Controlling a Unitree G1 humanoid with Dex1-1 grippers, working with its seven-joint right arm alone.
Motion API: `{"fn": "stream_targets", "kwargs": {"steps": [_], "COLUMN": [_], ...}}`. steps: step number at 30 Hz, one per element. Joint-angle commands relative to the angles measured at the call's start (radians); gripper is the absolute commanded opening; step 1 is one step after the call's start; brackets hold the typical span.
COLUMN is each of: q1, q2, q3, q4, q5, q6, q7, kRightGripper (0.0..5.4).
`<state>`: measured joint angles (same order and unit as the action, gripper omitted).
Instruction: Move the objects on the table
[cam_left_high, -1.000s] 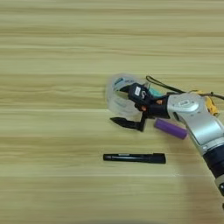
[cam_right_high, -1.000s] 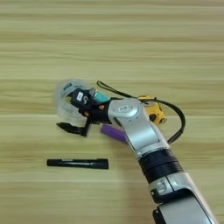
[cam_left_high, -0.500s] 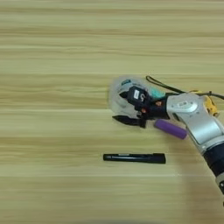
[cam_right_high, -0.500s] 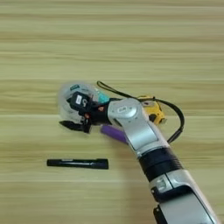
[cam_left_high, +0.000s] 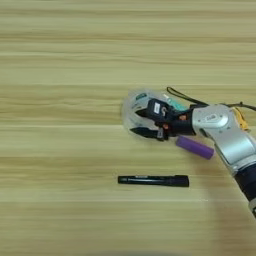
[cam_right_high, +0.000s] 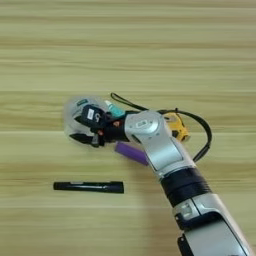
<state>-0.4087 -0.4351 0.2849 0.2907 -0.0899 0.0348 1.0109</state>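
Reaching in from the right, the hand (cam_right_high: 84, 127) sits over the clear tape roll (cam_left_high: 131, 111), its two black fingers spread apart: one finger (cam_left_high: 142, 113) lies inside the ring's hole, the other (cam_left_high: 146, 133) runs along the roll's near rim on the outside. Whether the fingers are pressing the rim between them or just straddling it cannot be told, but they are clearly parted, not pinched together. The roll lies flat on the counter (cam_left_high: 60, 60), its left half showing free of the hand.

Behind the fingers, the black wrist block leads into the silver forearm (cam_right_high: 152, 140), which slants down toward the lower right corner in the right eye view.

Just beside the hand, on its near right side, the short purple cylinder (cam_left_high: 194, 148) lies on its side, tilted slightly, close under the forearm. A bit of the green-white tube (cam_right_high: 114, 110) peeks out just past the roll, behind the wrist. Further right, the yellow-black tape measure (cam_right_high: 176, 126) is partly hidden by the forearm; its black strap (cam_right_high: 202, 131) loops out to the right and a thin dark line runs back toward the roll.

Well apart from that cluster, nearer the robot, the slim black marker (cam_left_high: 153, 180) lies level, parallel to the grain of the counter.
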Motion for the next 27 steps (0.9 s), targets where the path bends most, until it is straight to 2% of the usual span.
{"fn": "stream_targets", "kwargs": {"steps": [1, 13, 27], "q1": [-0.019, 0.022, 0.086], "q2": [-0.011, -0.027, -0.078], "q3": [-0.006, -0.001, -0.018], "q4": [-0.024, -0.114, -0.282], "q5": [0.008, 0.039, 0.108], "q6": [-0.003, -0.008, 0.004], "q7": [-0.014, 0.038, 0.132], "kRightGripper": [1.87, 1.65, 1.53]}}
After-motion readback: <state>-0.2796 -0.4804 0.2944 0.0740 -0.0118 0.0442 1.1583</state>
